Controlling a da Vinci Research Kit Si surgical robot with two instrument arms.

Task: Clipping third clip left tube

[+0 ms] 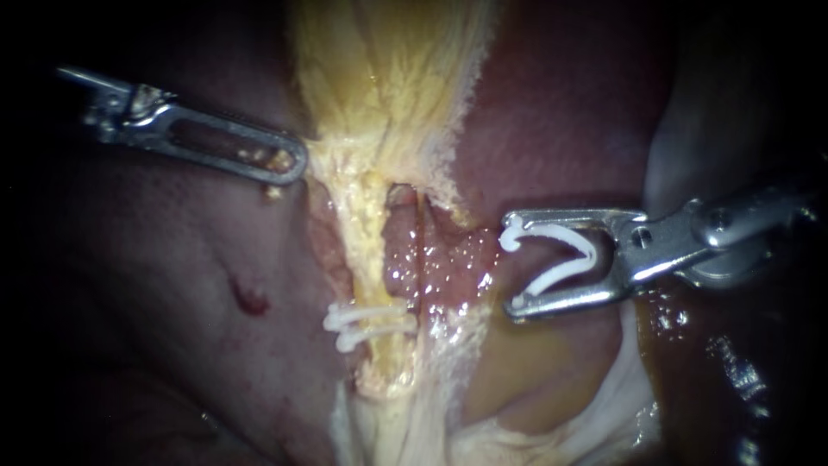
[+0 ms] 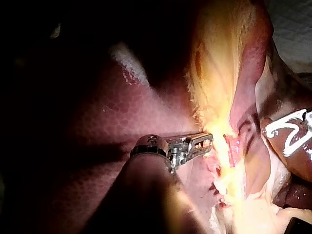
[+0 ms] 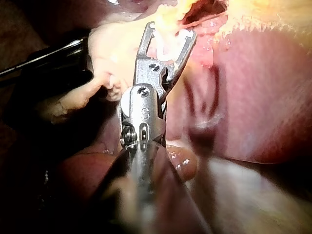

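Endoscope view: right tool (image 1: 511, 269) spread wide, holding open clip (image 1: 592, 253); clip right of left tube (image 1: 373, 259), apart.

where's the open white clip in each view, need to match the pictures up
Endoscope view: the open clip sits right of centre, between the jaws of the right instrument.
Left wrist view: the open clip is ahead of the left instrument, beyond the yellow tissue.
Right wrist view: the open clip is between that instrument's own jaws.
Shared landmark: the yellow tissue.
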